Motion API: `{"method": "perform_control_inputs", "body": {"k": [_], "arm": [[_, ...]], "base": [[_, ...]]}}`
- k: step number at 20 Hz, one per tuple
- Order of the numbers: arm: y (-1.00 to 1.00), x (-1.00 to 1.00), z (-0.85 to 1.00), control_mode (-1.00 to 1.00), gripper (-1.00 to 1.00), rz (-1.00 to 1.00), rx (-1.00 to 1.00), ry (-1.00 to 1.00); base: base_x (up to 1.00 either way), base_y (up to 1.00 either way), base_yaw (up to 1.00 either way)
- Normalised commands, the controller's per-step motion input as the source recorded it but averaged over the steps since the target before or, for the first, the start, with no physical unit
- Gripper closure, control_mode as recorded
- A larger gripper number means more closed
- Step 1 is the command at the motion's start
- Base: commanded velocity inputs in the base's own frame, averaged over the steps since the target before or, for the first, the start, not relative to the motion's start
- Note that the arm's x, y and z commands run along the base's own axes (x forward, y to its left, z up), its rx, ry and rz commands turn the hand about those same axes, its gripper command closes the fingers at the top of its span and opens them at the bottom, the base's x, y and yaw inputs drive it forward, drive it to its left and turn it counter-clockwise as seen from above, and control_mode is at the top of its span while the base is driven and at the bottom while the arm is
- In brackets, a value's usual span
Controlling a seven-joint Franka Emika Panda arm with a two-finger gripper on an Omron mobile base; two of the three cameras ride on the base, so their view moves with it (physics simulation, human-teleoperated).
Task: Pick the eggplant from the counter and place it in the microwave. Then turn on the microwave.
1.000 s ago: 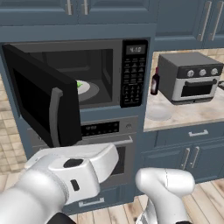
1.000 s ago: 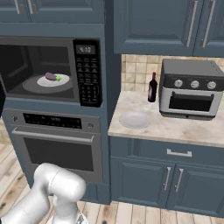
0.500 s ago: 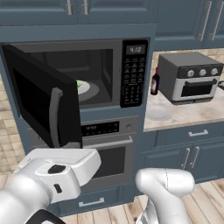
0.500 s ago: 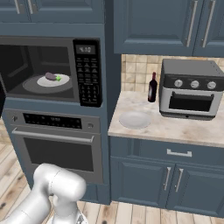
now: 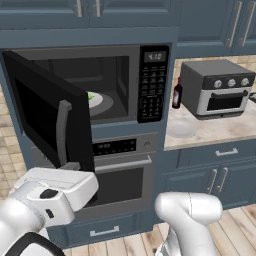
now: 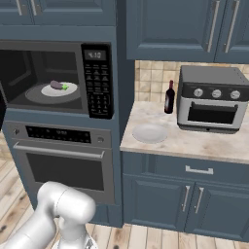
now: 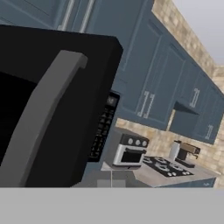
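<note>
1. The gripper's jaws are pressed together with nothing between them. In the hand view the fingertips themselves cannot be made out, so contact with the door cannot be confirmed.
2. The hand view looks close along the microwave door (image 7: pixel 48 109), whose grey vertical handle (image 7: pixel 41 118) runs slantwise across the left of that view; the door's outer face is black.
3. In the left base view the white arm (image 5: pixel 50 197) reaches low to the left, its wrist just below the bottom corner of the open door (image 5: pixel 47 117), beside the door's handle (image 5: pixel 62 131).
4. The microwave (image 6: pixel 58 78) stands open, its door swung out to the left. Its keypad (image 6: pixel 98 82) and display sit on the right side of the front.
5. The eggplant (image 6: pixel 57 86) lies on the white turntable plate (image 6: pixel 65 90) inside the microwave cavity, near the middle, its green cap pointing right. In the left base view only a green bit of it (image 5: pixel 91 96) peeks past the door edge.
6. Below the microwave is a steel wall oven (image 6: pixel 61 160) with a horizontal handle.
7. To the right, the counter (image 6: pixel 194 141) carries a pale plate (image 6: pixel 150 132) near its front left corner, a dark red bottle (image 6: pixel 169 97) at the back against the tiled wall, and a grey toaster oven (image 6: pixel 213 99) just beside the bottle toward the right.
8. Blue-grey cabinets (image 6: pixel 180 29) hang above the counter, with drawers and doors (image 6: pixel 189 194) beneath it.
</note>
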Motion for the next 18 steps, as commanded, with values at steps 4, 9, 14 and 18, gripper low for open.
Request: {"method": "perform_control_inputs", "body": {"k": [4,9,14,18], "arm": [[0.24,0.27,-0.09,-1.0,1.0,-0.07,0.0,0.0],[0.19,0.27,-0.1,-1.0,1.0,-0.08,0.0,-0.01],[0.22,0.28,-0.16,-1.0,1.0,-0.08,0.0,-0.01],[0.22,0.27,-0.16,-1.0,1.0,-0.08,0.0,-0.01]], "base": [[0.0,0.0,0.0],[0.0,0.0,0.0],[0.0,0.0,0.0],[0.0,0.0,0.0]]}}
